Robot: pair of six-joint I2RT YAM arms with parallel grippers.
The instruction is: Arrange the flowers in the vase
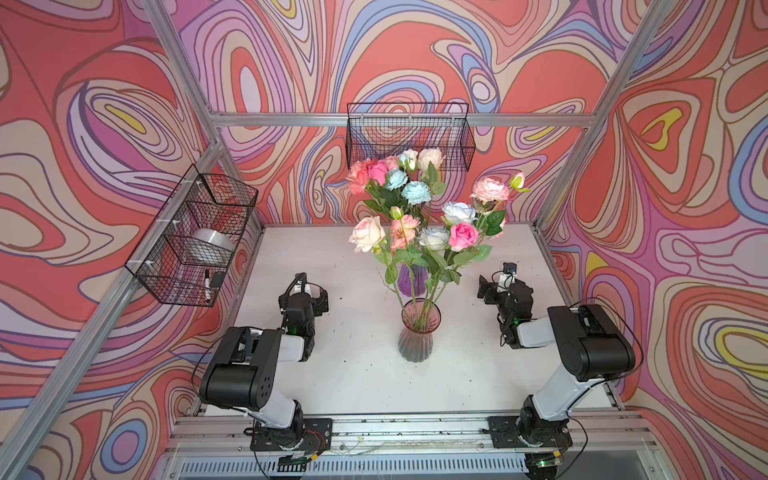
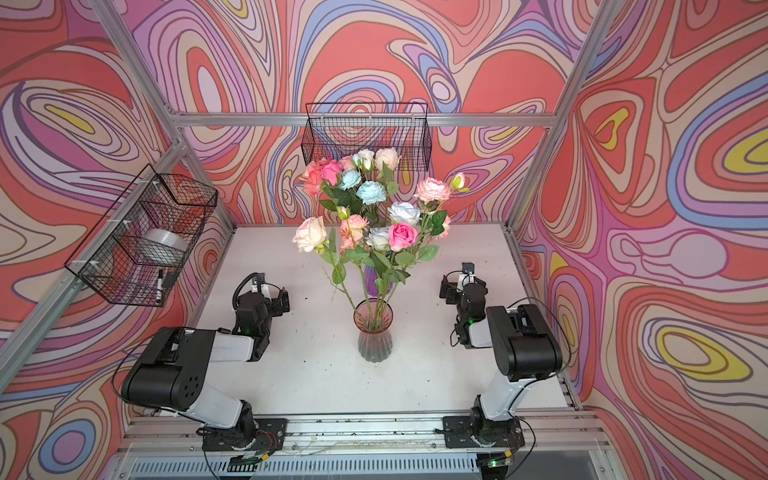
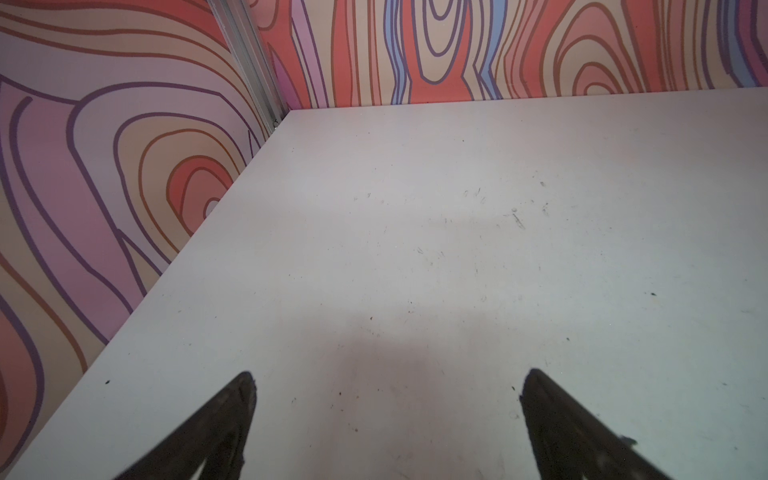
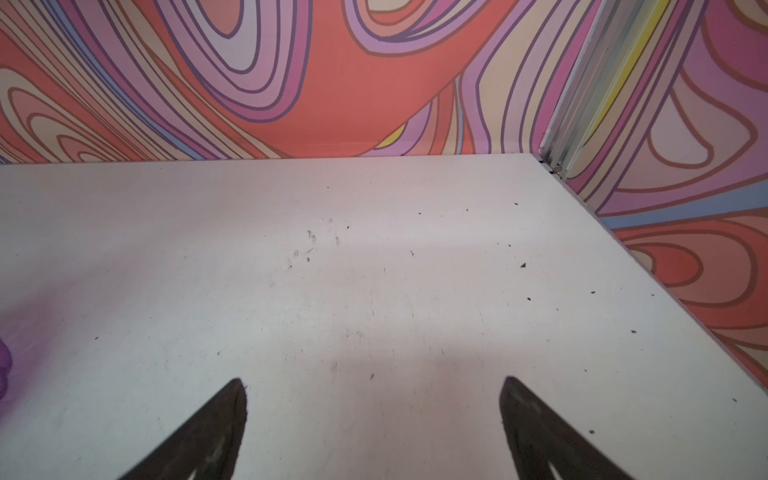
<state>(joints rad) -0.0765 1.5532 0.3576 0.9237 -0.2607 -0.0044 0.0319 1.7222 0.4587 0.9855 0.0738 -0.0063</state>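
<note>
Left gripper (image 3: 390, 372) spread, right gripper (image 4: 374, 379) spread, flowers (image 1: 462, 235) in vase (image 1: 415, 340), arm label (image 1: 300, 285) perhaps "4C".

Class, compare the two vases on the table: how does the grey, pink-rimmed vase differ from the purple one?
Colour: the grey vase is smoky with a pink rim; the purple vase is purple where it shows. Place: the grey vase stands in front, the purple vase behind it. View: the grey vase shows whole; leaves hide most of the purple vase. Both stand upright on the white table.
</note>
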